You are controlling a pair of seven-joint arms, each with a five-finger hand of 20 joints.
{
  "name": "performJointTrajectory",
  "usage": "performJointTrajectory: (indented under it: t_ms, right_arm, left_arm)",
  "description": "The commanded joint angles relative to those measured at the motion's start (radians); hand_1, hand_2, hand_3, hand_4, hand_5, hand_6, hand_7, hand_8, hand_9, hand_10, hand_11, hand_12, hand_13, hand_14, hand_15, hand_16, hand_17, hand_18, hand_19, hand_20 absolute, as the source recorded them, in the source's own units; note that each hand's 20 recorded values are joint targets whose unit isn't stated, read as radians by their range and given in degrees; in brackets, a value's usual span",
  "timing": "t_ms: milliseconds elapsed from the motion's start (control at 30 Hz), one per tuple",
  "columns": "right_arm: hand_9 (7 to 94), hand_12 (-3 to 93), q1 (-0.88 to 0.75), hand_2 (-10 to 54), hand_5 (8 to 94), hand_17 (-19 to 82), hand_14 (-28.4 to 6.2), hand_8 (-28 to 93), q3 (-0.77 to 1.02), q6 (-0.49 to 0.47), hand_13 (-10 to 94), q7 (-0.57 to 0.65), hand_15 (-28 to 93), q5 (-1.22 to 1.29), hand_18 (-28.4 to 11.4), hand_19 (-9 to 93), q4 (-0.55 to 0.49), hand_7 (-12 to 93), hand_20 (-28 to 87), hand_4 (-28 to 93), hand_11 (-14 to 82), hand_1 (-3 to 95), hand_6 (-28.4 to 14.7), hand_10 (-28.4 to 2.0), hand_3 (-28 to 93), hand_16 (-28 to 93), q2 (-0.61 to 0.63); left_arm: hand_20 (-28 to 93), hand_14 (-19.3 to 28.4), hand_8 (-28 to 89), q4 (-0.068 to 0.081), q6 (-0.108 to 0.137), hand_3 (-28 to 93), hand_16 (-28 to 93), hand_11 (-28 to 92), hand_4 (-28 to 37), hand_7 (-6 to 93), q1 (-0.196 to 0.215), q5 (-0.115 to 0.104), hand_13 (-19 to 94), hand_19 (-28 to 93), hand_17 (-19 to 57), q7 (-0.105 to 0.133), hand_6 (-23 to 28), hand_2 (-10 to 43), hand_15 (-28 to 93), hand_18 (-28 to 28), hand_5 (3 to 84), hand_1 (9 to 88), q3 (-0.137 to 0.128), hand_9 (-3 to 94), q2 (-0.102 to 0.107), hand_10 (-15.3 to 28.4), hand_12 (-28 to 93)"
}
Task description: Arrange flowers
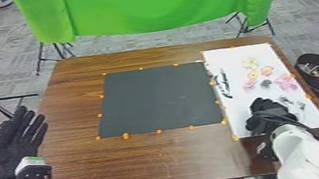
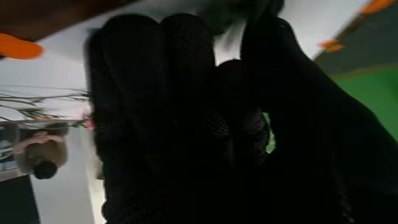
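Observation:
On the white sheet (image 1: 235,56) at the table's right lie pink flowers (image 1: 286,82), yellow and pale blooms (image 1: 252,63) and a small dark grey-green piece (image 1: 266,83). Dark green sprigs (image 1: 292,104) lie nearer the front. My right hand (image 1: 269,115) is over the sheet's front part, beside the sprigs. In the right wrist view, the right hand (image 2: 164,115) has its fingers straight, with a blurred green thing beyond their tips; contact is unclear. Thin green stems (image 2: 35,110) are beside it. My left hand (image 1: 15,143) is open at the table's left edge, holding nothing.
A dark grey mat (image 1: 157,99) lies mid-table, with orange markers around its edges. A slim dark and white object (image 1: 223,83) lies along the sheet's left side. Beyond the table hangs a green cloth (image 1: 153,2); a black bin (image 1: 316,65) stands off its right side.

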Motion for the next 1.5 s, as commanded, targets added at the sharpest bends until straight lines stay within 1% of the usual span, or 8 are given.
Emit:
performJointTrajectory:
  t_ms: [33, 167, 300, 533, 867, 1033, 1200, 1500]
  right_arm:
    - [88.5, 50.5, -0.001, -9.5, 57.9, 31, -8.5, 10, -0.062, 0.24, 80, -0.051, 39, -0.096, -18.2, 61, -0.028, 89, 21, -4, 22.3, 48.4, -1.9, -10.2, 89, 50, 0.068]
    - [88.6, 51.4, 0.035, -9.5, 58.3, 32, -8.6, 10, -0.095, 0.223, 80, 0.041, 41, -0.127, -18.3, 61, -0.039, 89, 21, -3, 22.7, 47.7, -2.1, -10.8, 90, 50, 0.07]
    - [86.7, 51.2, 0.052, -9.5, 56.4, 32, -8.2, 14, -0.087, 0.01, 79, 0.174, 41, -0.076, -19.1, 63, -0.077, 83, 21, -7, 23.8, 46.8, -1.3, -9.8, 88, 49, 0.055]
    - [79.5, 26.0, 0.059, -9.5, 69.9, 29, -17.1, -11, -0.097, -0.073, 72, 0.258, 49, -0.075, -26.3, 72, -0.081, 31, 18, -19, 32.9, 24.0, -7.5, -18.6, 72, 25, 0.05]
    - [80.4, 25.5, 0.082, -9.5, 75.8, 29, -17.6, -10, -0.116, -0.274, 72, 0.291, 47, -0.002, -27.3, 73, -0.053, 16, 17, -23, 29.1, 31.2, -7.9, -19.1, 70, 25, -0.008]
    - [80.7, 23.8, 0.065, -9.5, 75.3, 31, -15.5, -9, -0.109, -0.293, 74, 0.31, 41, 0.002, -26.5, 73, -0.027, 15, 17, -26, 26.2, 41.0, -7.3, -18.0, 76, 24, -0.017]
    - [85.3, 26.7, 0.029, -9.5, 75.3, 38, -11.8, 7, -0.104, -0.252, 79, 0.281, 23, -0.036, -24.3, 70, 0.009, 17, 15, -28, 6.9, 56.3, -6.0, -14.2, 74, 33, -0.03]
    - [89.5, 26.4, -0.039, -9.5, 63.1, 43, -6.8, 11, -0.082, -0.083, 86, 0.223, 18, -0.054, -20.0, 87, 0.032, 68, 2, -25, 3.2, 63.0, -0.2, -10.5, 77, 32, -0.029]
  left_arm:
    - [7, 16.3, -8, -0.007, 0.005, 73, -9, 24, -28.1, 14.7, 0.017, -0.018, 23, 37, -6.8, 0.008, 10.0, 19.6, 37, 13.7, 40.8, 28.1, -0.005, 30.5, -0.001, 15.8, 9]
    - [7, 16.4, -8, -0.009, 0.007, 73, -9, 24, -28.2, 14.7, 0.022, -0.02, 23, 37, -6.8, 0.012, 10.1, 19.6, 37, 13.8, 40.9, 28.1, -0.003, 30.5, -0.002, 15.8, 9]
    - [7, 16.3, -8, -0.011, 0.012, 73, -9, 24, -28.2, 14.7, 0.027, -0.022, 23, 37, -6.8, 0.017, 10.1, 19.6, 37, 13.8, 41.0, 28.0, -0.004, 30.6, 0.003, 15.7, 9]
    - [7, 16.4, -8, -0.008, 0.014, 73, -9, 25, -28.2, 14.8, 0.021, -0.022, 23, 38, -6.7, 0.015, 10.0, 19.5, 37, 13.9, 41.1, 28.0, -0.008, 30.9, 0.01, 15.9, 9]
    - [7, 16.5, -9, -0.003, 0.005, 73, -9, 25, -28.3, 15.0, 0.013, -0.018, 23, 37, -6.6, 0.001, 10.0, 19.5, 38, 13.9, 41.1, 27.9, 0.0, 31.1, 0.012, 16.0, 9]
    - [7, 16.6, -8, -0.001, 0.002, 73, -9, 25, -28.3, 15.1, 0.012, -0.015, 23, 37, -6.6, -0.002, 10.0, 19.5, 38, 13.9, 41.1, 27.9, -0.003, 31.2, 0.011, 16.1, 9]
    - [7, 16.6, -9, -0.002, 0.003, 73, -9, 25, -28.3, 15.0, 0.015, -0.016, 23, 37, -6.6, -0.001, 10.0, 19.5, 38, 13.9, 41.1, 28.0, -0.004, 31.3, 0.008, 16.1, 9]
    - [7, 16.5, -8, -0.006, 0.018, 73, -9, 25, -27.9, 15.1, 0.019, -0.029, 23, 37, -6.5, 0.009, 10.0, 18.3, 38, 13.9, 41.0, 28.7, -0.001, 31.3, 0.006, 16.1, 9]
